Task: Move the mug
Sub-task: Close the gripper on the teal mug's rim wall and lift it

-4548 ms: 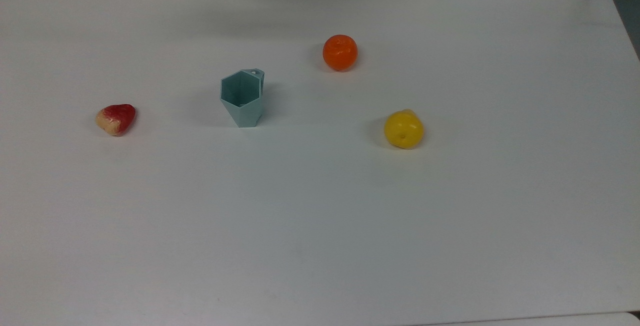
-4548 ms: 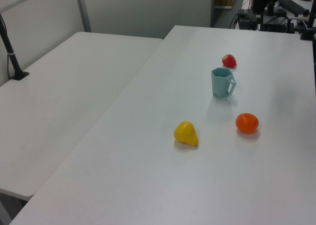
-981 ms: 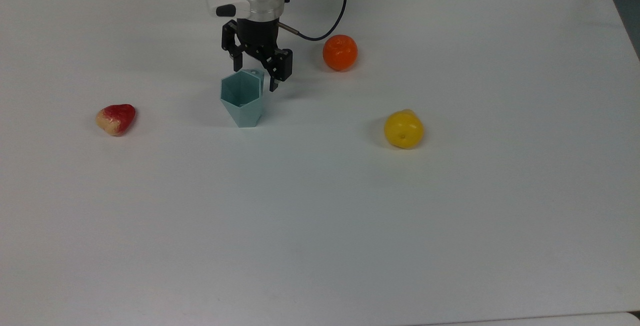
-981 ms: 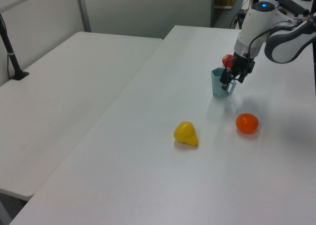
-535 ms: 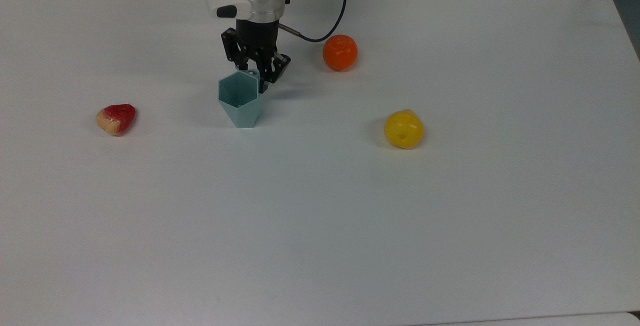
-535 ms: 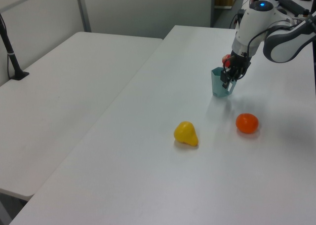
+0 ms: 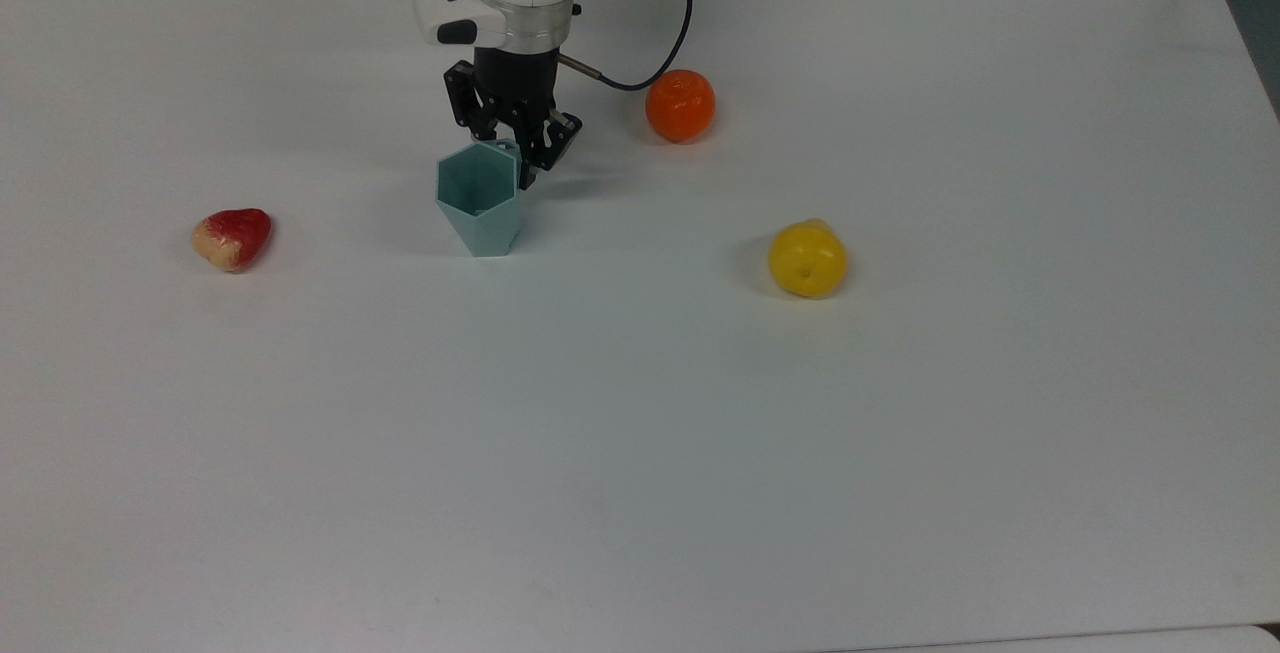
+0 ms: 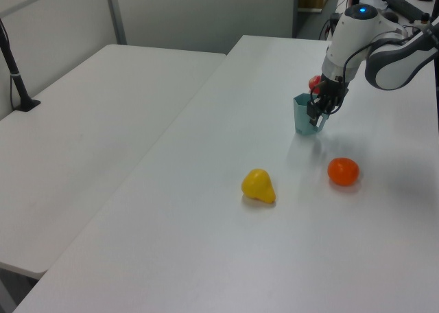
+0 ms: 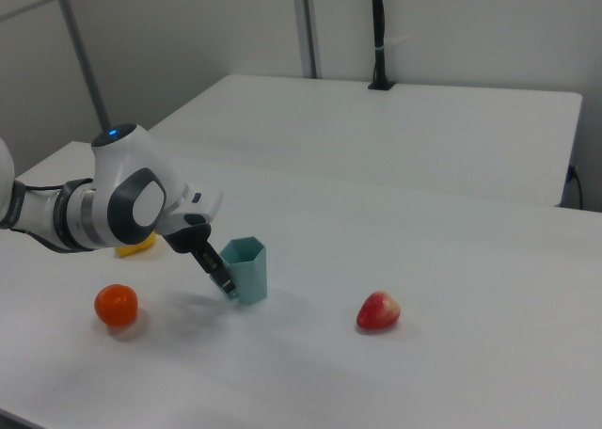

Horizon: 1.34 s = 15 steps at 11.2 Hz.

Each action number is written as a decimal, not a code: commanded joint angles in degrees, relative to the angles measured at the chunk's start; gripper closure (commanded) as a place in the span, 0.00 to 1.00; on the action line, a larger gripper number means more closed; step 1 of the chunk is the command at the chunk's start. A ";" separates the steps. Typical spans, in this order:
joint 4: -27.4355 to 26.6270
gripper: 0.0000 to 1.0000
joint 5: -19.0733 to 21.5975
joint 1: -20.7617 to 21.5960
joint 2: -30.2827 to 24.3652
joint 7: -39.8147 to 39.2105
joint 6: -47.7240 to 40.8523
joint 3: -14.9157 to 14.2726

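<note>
Closing on the mug's handle

Top view: gripper (image 7: 512, 151), spread wide a second ago, is closing on the handle of the mug (image 7: 480, 201), upright on the table (image 7: 640, 433).
Left view: mug (image 8: 304, 115) barely shifted.
Right view: gripper (image 9: 224, 280) beside mug (image 9: 246, 270).

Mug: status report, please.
Gripper closing on the mug's handle. Mug upright on the table. Orange nearby, apart.

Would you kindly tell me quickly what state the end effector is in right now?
End effector: closing on the mug's handle; the mug stands upright on the table.
</note>
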 commanded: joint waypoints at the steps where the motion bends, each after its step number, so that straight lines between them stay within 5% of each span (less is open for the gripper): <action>1: 0.28 0.59 -1.69 1.00 -0.17 1.56 -1.50 -0.17; 3: 0.19 0.72 -1.69 1.00 -0.26 1.56 -1.50 -0.17; 8: 0.10 0.85 -1.69 1.00 -0.70 1.57 -1.67 -0.17; 15: -0.95 0.88 -1.69 -0.48 -8.77 1.65 -8.35 -0.17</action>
